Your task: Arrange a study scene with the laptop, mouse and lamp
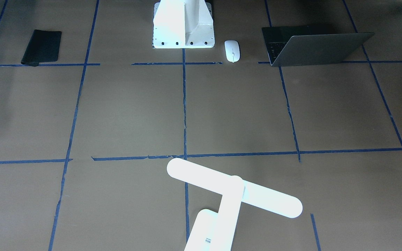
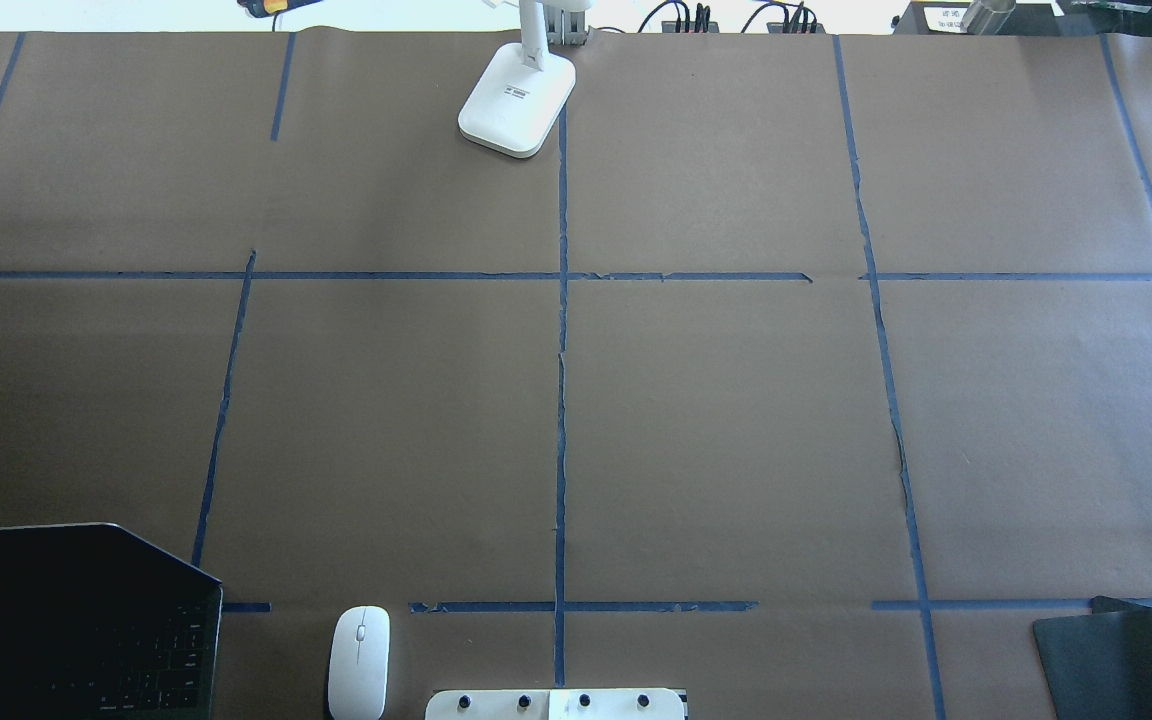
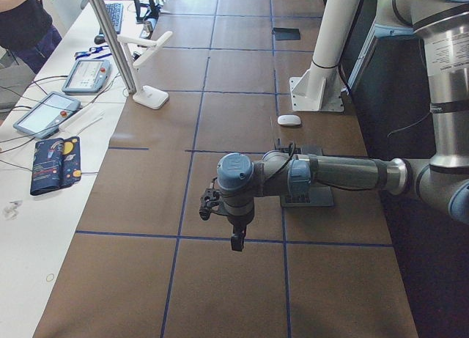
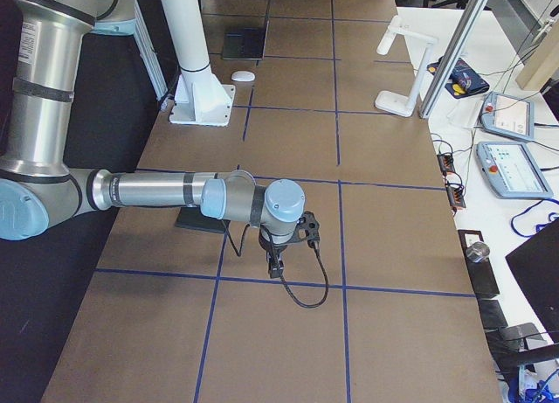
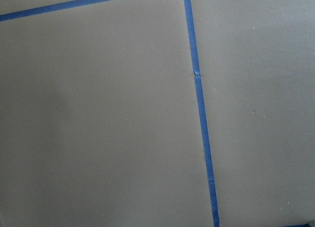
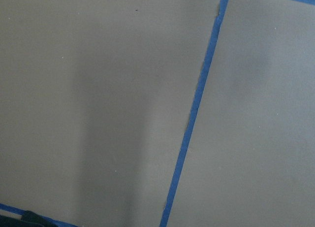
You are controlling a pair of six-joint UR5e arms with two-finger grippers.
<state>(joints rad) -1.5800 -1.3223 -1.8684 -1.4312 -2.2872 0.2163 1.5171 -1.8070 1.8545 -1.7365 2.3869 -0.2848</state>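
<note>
Table [image 2: 736, 450]: brown paper, blue tape grid. Left arm [image 3: 330, 175] reaches out level over the left end, wrist turned down above the paper. Right arm [image 4: 157, 191] does the same over the right end. The left jaws and right jaws show only in the side views, so I cannot tell how far apart either pair stands. Laptop [image 2: 66, 620]: near left corner, lid open, seemingly about halfway. Lamp [image 1: 201, 176]: upright at the far edge, base just left of the centre tape line. White pedestal [image 1: 183, 24]: near edge, centre. Black pad [image 2: 1101, 660]: flat at the near right corner. Mouse [image 2: 358, 660]: between laptop and pedestal, touching neither.
</note>
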